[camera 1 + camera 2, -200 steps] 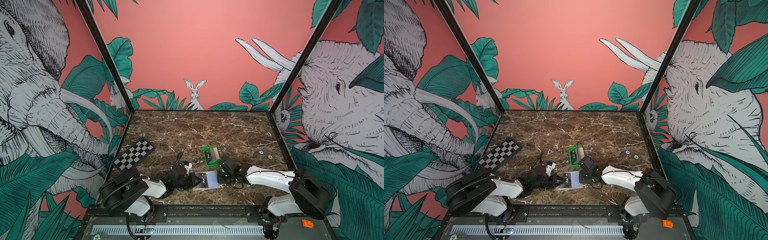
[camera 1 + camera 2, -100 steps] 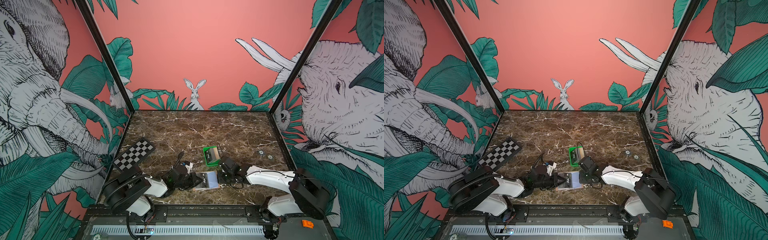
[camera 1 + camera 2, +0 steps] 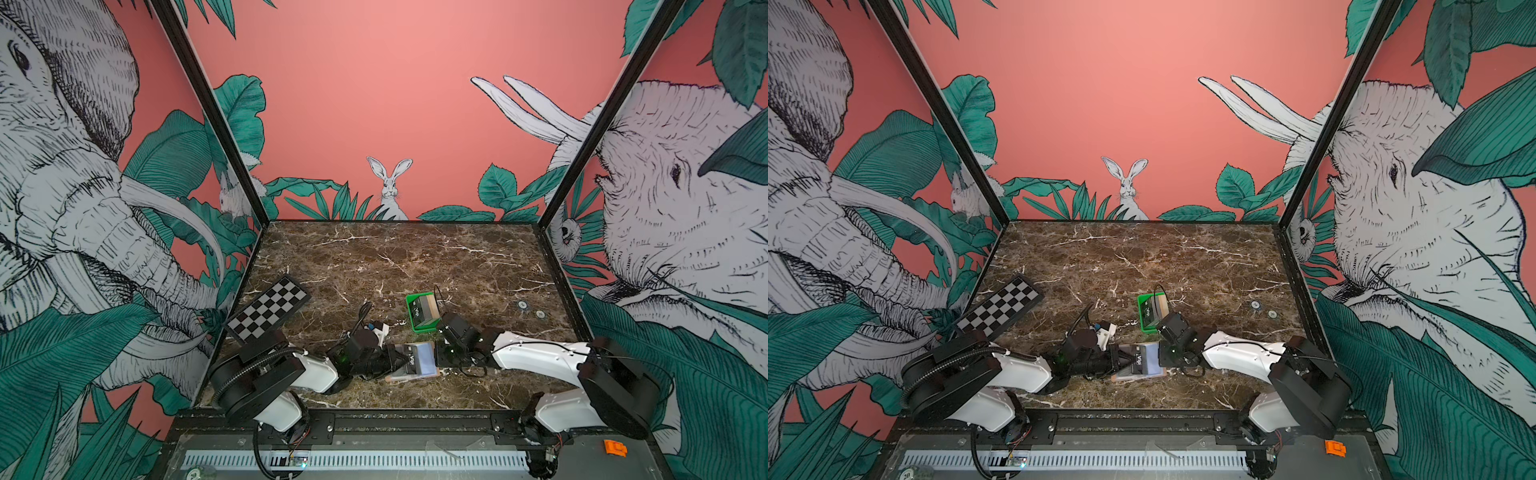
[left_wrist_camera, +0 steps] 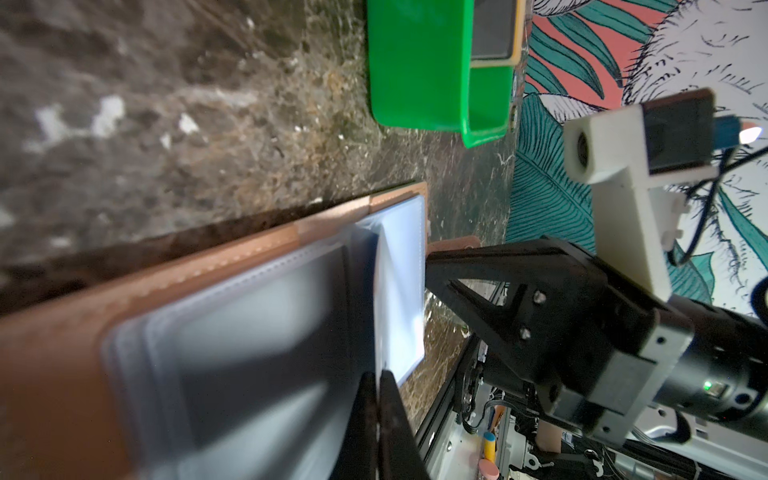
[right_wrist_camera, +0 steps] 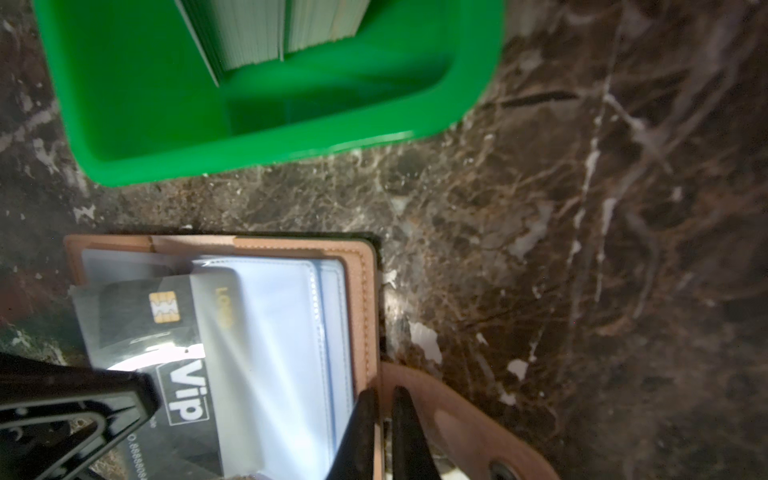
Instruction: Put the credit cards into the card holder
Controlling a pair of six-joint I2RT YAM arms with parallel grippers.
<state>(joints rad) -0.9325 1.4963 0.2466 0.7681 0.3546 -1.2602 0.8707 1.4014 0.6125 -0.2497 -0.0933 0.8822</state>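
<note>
My left gripper [image 4: 377, 380], pressed shut on the black VIP card [image 5: 183, 399], has eased slightly toward the card holder [image 5: 365, 299]. I judge the card is partway into a clear pocket, while my right gripper [image 5: 383, 395] pinches the holder's right edge. Just beyond the holder, the green tray [image 5: 270, 145] has more cards [image 3: 424, 311] waiting.

Card holder [image 5: 365, 291]: tan-brown, pale blue on the inside. VIP card [image 5: 183, 399]: black w/ white letters, gold chip. Tray [image 5: 124, 124]: bright green. Table [image 3: 395, 257]: dark brown marble pattern, white veins. Checkerboard [image 3: 268, 309]: blk & white squares. Walls [image 3: 374, 83]: pink w/ green leaves, b/w drawn animals.
</note>
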